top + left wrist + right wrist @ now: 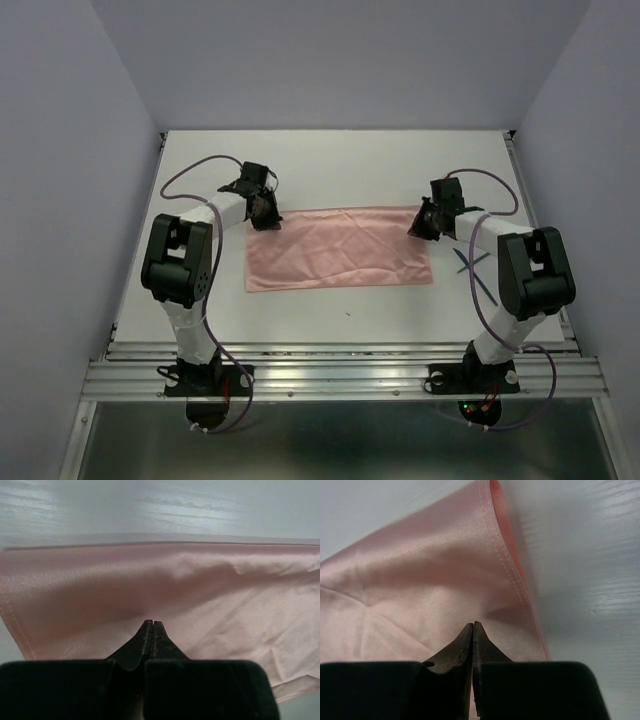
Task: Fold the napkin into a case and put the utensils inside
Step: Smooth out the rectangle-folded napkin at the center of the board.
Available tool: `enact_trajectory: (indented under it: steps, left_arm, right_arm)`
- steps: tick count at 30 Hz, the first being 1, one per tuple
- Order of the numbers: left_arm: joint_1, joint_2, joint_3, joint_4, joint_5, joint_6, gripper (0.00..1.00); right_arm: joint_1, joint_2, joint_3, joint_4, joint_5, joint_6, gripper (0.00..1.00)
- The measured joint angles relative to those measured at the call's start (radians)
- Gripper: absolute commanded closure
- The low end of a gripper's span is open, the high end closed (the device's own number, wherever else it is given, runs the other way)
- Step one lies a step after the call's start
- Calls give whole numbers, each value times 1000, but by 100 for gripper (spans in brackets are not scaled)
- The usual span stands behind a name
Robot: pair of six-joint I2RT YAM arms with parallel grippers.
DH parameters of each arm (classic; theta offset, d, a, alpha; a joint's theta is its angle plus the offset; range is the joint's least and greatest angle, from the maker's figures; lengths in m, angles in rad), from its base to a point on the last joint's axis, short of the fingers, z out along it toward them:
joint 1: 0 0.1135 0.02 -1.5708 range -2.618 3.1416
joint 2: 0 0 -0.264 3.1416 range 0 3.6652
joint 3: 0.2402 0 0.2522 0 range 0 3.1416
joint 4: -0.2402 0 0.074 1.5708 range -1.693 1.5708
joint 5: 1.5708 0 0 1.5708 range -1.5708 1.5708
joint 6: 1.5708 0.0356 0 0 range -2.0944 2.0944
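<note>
The salmon-pink napkin (338, 248) lies as a broad rectangle in the middle of the table; no case is in view. My left gripper (265, 217) sits at its far left corner with jaws pressed together, and the cloth (165, 580) lies beneath the tips. My right gripper (421, 226) is at the far right corner, jaws also together. There the hemmed edge of the napkin (507, 560) shows two layers. The dark-teal utensils (470, 263) lie crossed on the table just right of the napkin, beside the right arm.
Purple cables (190, 172) loop off both arms. White table (340, 160) is bounded by grey walls at the back and sides. An aluminium rail (340, 365) runs along the near edge.
</note>
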Motion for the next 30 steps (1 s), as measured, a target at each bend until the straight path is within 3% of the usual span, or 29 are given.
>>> enact_trajectory:
  steps: [16,30]
  left_arm:
    - [34,152,148,-29,-86,18,100]
    - [121,165,152,-43,-107,21,100]
  right_arm:
    - [1,231,235,10,56,4,95]
    - [-2,262,274,10,35,7,95]
